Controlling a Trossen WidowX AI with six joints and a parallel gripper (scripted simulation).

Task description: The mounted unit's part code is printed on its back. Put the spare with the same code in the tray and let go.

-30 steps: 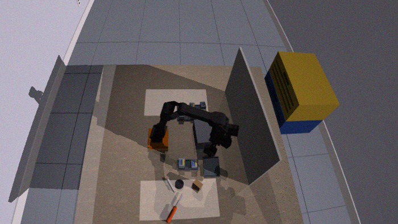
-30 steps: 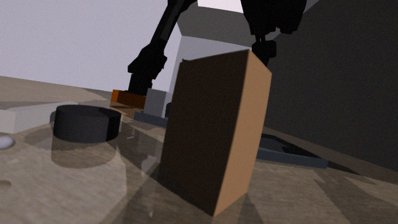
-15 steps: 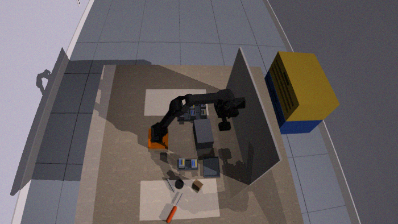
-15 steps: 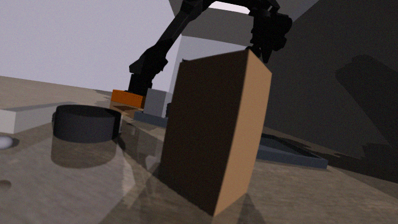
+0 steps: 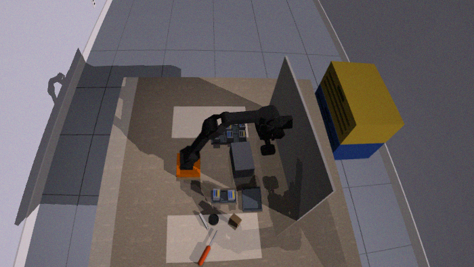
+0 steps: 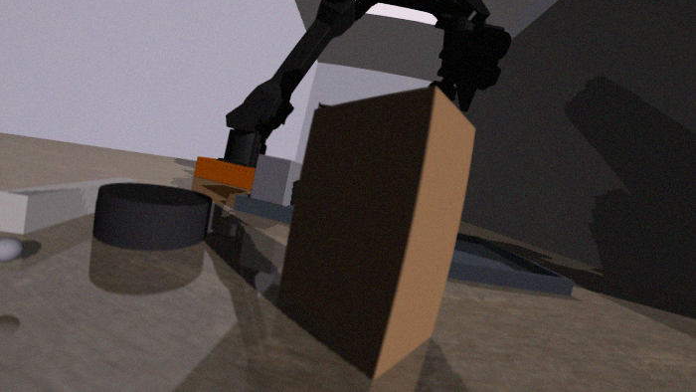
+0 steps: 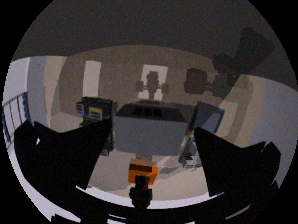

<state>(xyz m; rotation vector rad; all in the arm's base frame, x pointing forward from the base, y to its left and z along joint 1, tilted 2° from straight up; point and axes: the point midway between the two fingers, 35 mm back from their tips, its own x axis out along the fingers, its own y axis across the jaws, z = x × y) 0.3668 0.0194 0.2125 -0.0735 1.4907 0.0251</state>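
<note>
The fingers (image 5: 275,138) (image 6: 457,98) stand spread and empty beyond the grey housing (image 5: 242,158) (image 7: 150,136) — dropping lower while tilted could knock it, hiding its code

It looks like a workshop: a screwdriver (image 5: 204,255) lies near the table's (image 5: 104,236) bottom edge in the top view.
</note>
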